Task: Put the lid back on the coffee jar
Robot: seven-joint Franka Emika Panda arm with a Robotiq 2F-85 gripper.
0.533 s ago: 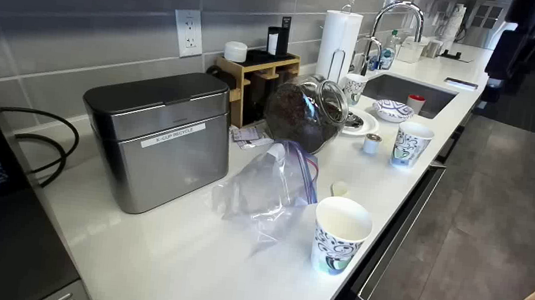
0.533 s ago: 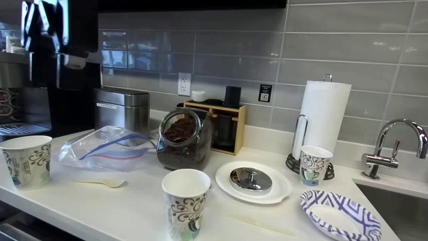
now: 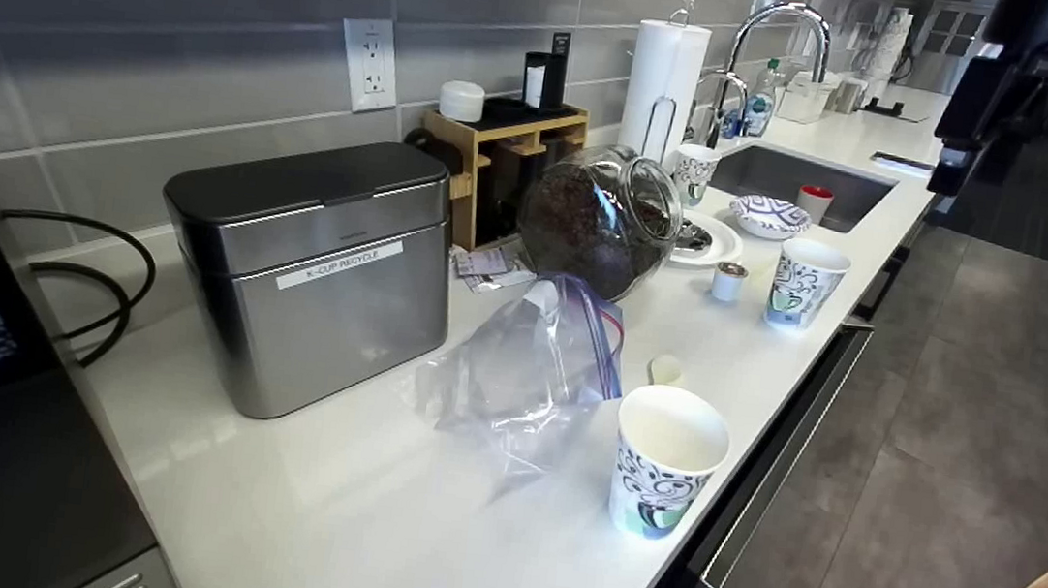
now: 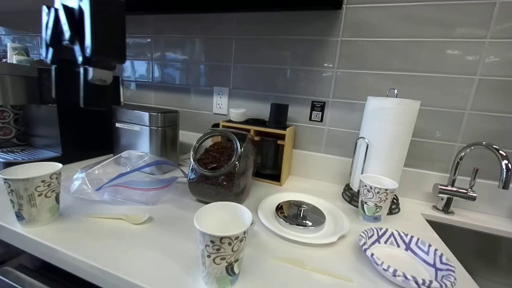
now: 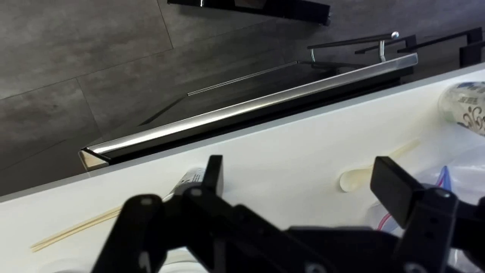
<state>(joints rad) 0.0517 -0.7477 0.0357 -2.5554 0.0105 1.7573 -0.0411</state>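
Your spread gripper (image 4: 75, 95) slides toward 3 o'clock; dip early for the 4-o'clock lid (image 4: 298, 216), the middle cup (image 4: 223, 242) could topple!

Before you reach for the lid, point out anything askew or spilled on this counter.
The shiny lid looks out of place: it lies on a white plate, leaving the coffee jar uncovered. No spill stands out.
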